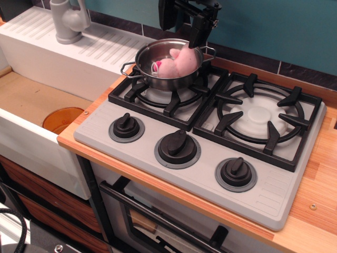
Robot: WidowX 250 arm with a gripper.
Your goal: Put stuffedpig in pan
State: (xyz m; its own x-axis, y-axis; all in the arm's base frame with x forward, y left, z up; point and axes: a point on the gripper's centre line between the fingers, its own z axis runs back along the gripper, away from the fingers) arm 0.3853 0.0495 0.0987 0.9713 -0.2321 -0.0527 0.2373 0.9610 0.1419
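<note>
The stuffedpig [176,63] lies inside the pan [158,80], resting against the pan's far-right inner wall, its pink bulk rising to about rim height. A darker pink patch and a white loop show at its left end. Its long axis appears to run left to right across the pan, though the plush shape makes this uncertain.

The pan stands on the left burner grate [171,103] of the stove [274,195], which is set into the desk [316,179].

The tool [196,34] hangs just above the pan's far-right rim, clear of the stuffedpig — nothing is held in it. Two dark fingers are visible against the wall, and they stand apart.

Key relation: the stuffedpig lies directly below and slightly left of the tool, toward the pan's centre. Judged from this, placement appears complete; a straight upward retreat clear of the pan's right handle [209,51] would suit.
</note>
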